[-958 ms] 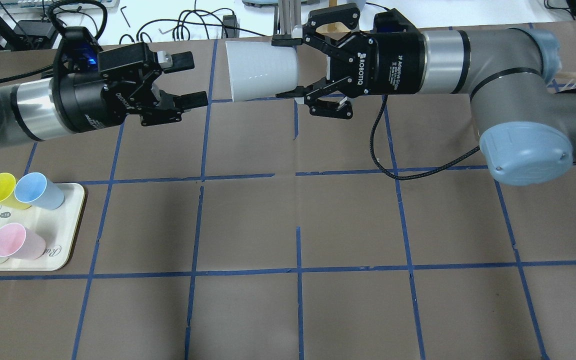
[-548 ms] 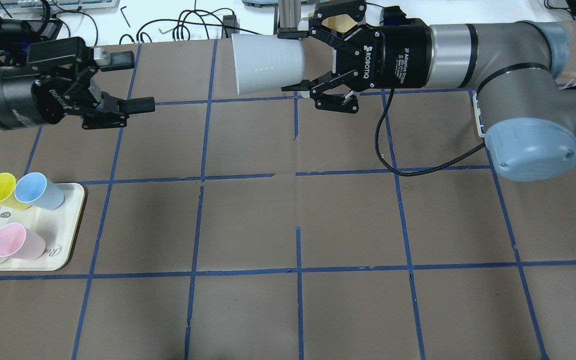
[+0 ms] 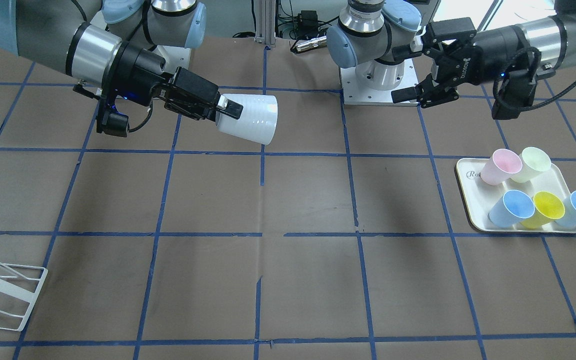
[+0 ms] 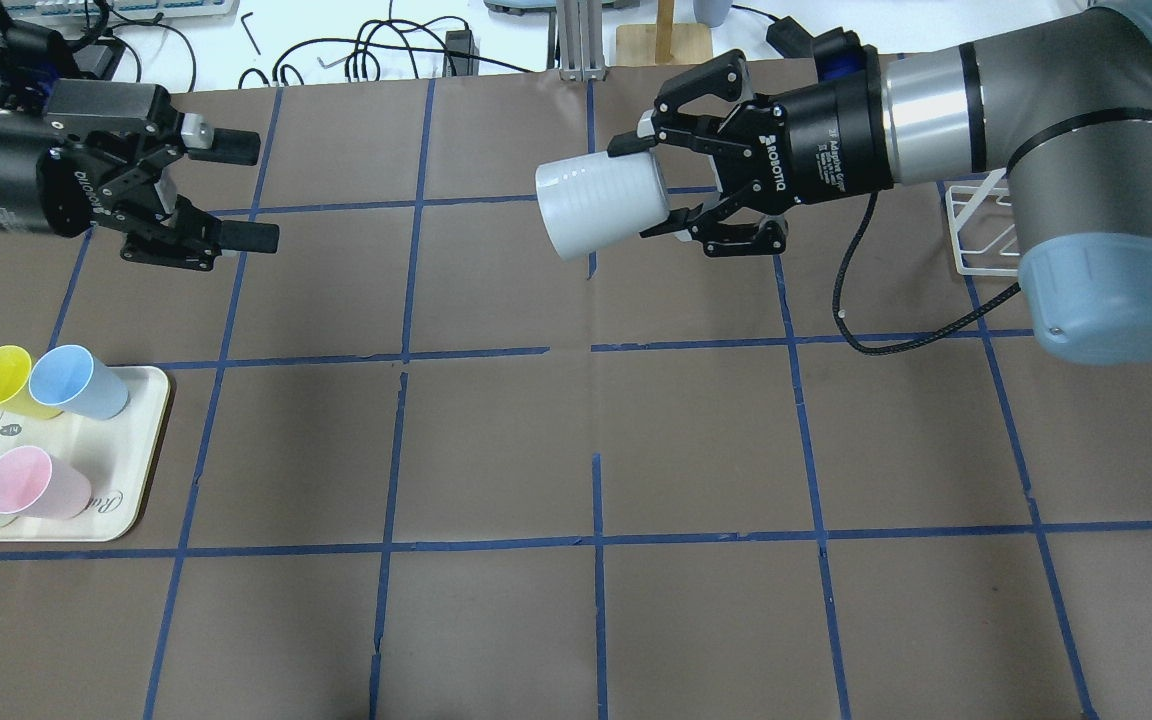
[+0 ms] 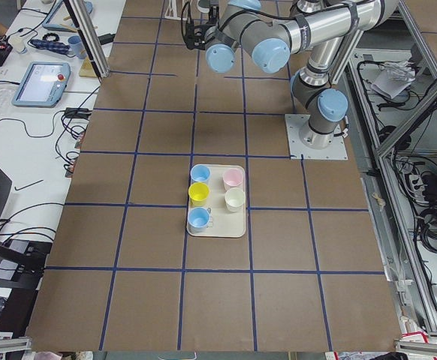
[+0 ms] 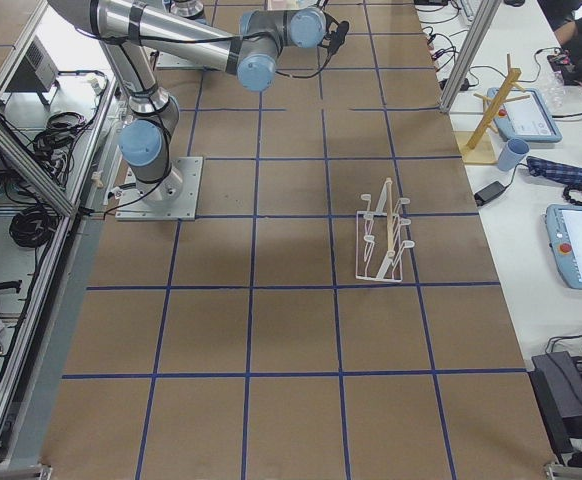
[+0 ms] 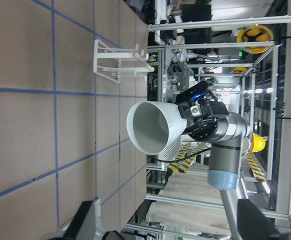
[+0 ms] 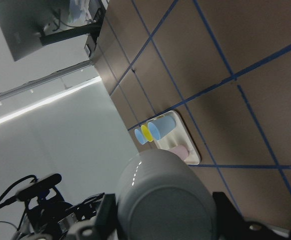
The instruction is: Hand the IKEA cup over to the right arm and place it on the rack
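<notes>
My right gripper (image 4: pixel 641 190) is shut on the narrow base of the IKEA cup (image 4: pixel 601 205), a pale ribbed cup held sideways in the air with its mouth towards the left arm. In the front-facing view the cup (image 3: pixel 248 119) sticks out past the right gripper (image 3: pixel 225 112). It also shows in the left wrist view (image 7: pixel 153 127) and the right wrist view (image 8: pixel 165 195). My left gripper (image 4: pixel 256 192) is open and empty, far to the cup's left; it also shows in the front-facing view (image 3: pixel 402 71). The white wire rack (image 4: pixel 981 225) stands behind the right arm's elbow, seen too in the front-facing view (image 3: pixel 3 290) and the exterior right view (image 6: pixel 381 245).
A cream tray (image 4: pixel 141 480) with blue, yellow, green and pink cups sits at the near left; it shows at the right in the front-facing view (image 3: pixel 468 200). A black cable (image 4: pixel 866 320) hangs from the right wrist. A wooden stand (image 4: pixel 661 35) and cables lie beyond the far edge.
The right arm has carried the cup rightward and nearer, uncovering the rack. The left gripper, open and empty, has pulled back to the left, away from the cup.
</notes>
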